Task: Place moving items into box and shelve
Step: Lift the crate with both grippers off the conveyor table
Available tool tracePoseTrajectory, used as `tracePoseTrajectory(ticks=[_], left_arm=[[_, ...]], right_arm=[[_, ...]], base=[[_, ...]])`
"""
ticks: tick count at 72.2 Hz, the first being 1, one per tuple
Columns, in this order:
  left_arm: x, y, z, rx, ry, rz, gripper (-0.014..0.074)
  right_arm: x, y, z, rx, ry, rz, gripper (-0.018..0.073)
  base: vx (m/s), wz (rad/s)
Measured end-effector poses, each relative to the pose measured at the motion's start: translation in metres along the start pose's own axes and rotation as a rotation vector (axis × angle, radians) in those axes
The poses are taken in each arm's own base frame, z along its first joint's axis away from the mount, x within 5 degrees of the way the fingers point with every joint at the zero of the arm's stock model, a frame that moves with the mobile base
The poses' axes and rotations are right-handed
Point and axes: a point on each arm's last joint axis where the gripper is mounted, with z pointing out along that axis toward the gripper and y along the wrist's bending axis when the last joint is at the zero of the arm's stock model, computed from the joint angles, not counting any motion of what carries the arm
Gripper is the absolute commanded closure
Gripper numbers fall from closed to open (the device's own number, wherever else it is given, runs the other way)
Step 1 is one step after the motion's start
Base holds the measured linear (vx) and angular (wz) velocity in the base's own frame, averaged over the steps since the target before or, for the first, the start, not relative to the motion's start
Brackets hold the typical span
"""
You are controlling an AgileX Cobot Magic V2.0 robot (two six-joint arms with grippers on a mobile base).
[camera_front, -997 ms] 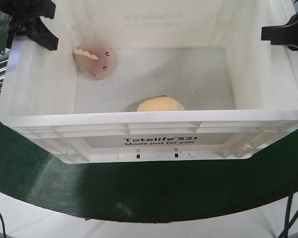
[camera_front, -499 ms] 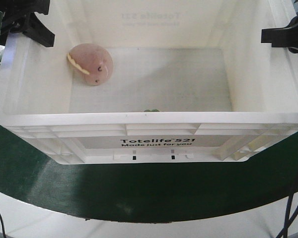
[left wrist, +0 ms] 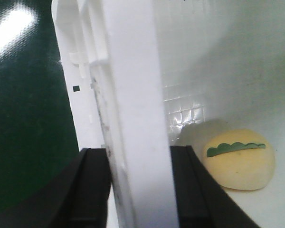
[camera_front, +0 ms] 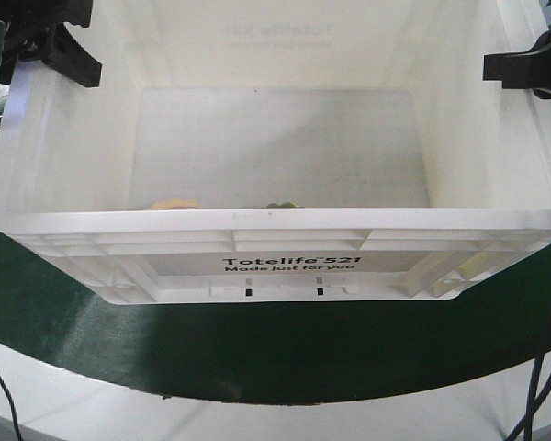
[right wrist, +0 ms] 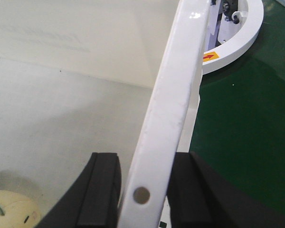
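Gripping the white box (camera_front: 285, 262) from both sides, the two arms hold it up above the dark green table cover (camera_front: 257, 340). The left gripper (left wrist: 140, 190) straddles the left wall, one black finger (left wrist: 92, 190) outside and one inside, both pressed tight against the plastic. The right gripper (right wrist: 147, 190) is clamped the same way over the right rim.

Inside, a round yellow toy (left wrist: 240, 164) with a green scalloped strip sits on the box floor, near the left gripper's inner finger but apart from it. From the front, the near wall hides almost all of the contents. Only a pale yellow sliver (camera_front: 173, 204) and a bit of green (camera_front: 280, 204) peep above its edge.

Beyond the right wall, on the green cover, lies a white ring (right wrist: 244, 28) with a red arrow sticker. Black cables (camera_front: 537, 386) hang down at the front right.
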Motion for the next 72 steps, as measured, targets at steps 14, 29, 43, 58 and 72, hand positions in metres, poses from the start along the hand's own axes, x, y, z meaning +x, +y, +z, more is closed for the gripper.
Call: tracePoseTrajectory(ticks=[14,29,43,58,72], left_arm=[[0.0000,0.0000,0.0000,0.000,0.000,0.000,0.0596],[0.0000,0.0000,0.0000,0.000,0.000,0.000,0.0596],[0.0000,-0.0001,0.0000,0.001,0.000,0.000,0.0596],[0.0000,-0.0002,0.0000,0.002,0.000,0.000,0.0596],[0.0000,-0.0001,0.0000,0.001,0.000,0.000,0.0596]], right_arm=[[0.0000,0.0000,0.0000,0.000,0.000,0.000,0.0568],[0.0000,0.0000,0.0000,0.000,0.000,0.000,0.0568],[0.0001,0.0000,0.0000,0.000,0.001,0.000,0.0568],[0.0001,0.0000,0.0000,0.000,0.001,-0.002,0.0568],[0.0001,0.0000,0.0000,0.000,0.001,-0.002,0.0568]], base=[[-0.06,0.06],[-0.09,0.07],[-0.10,0.05],[-0.10,0.15],[-0.12,0.26]])
